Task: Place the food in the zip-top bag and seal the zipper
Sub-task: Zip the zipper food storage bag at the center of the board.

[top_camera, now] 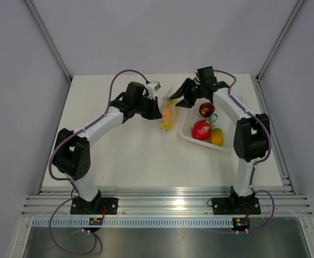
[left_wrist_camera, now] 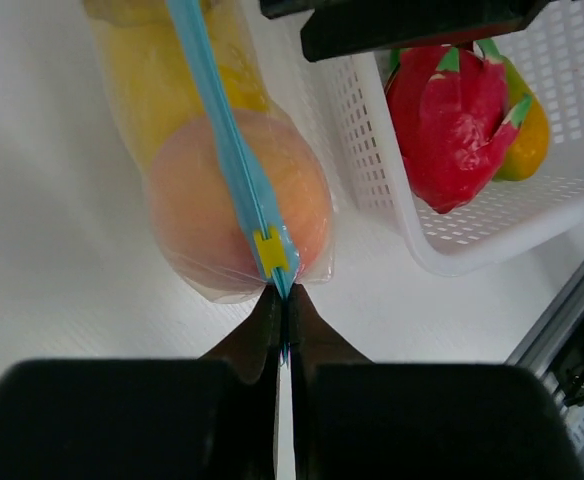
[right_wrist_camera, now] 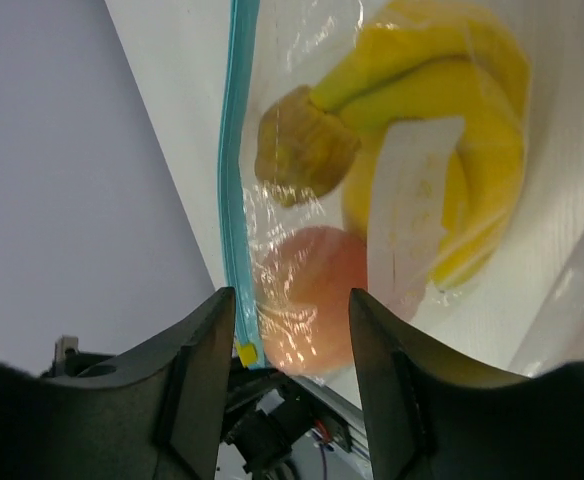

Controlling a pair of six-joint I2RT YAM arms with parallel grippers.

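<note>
The clear zip-top bag (top_camera: 169, 114) hangs above the table between both arms. It holds a yellow banana bunch (right_wrist_camera: 442, 120) and an orange-pink peach (left_wrist_camera: 222, 210). Its light-blue zipper (left_wrist_camera: 227, 140) carries a small yellow slider (left_wrist_camera: 271, 250) at the near end. My left gripper (left_wrist_camera: 284, 300) is shut on the zipper's end just below the slider. My right gripper (right_wrist_camera: 294, 320) is open, its jaws wide apart above the bag and the peach (right_wrist_camera: 317, 295), touching nothing. The lemon is not clearly seen.
A white perforated tray (top_camera: 192, 138) stands right of the bag, holding a red dragon fruit (top_camera: 201, 129), a dark red apple (top_camera: 206, 109) and an orange mango (top_camera: 216, 136). In the left wrist view the tray (left_wrist_camera: 452, 255) sits close to the bag's right.
</note>
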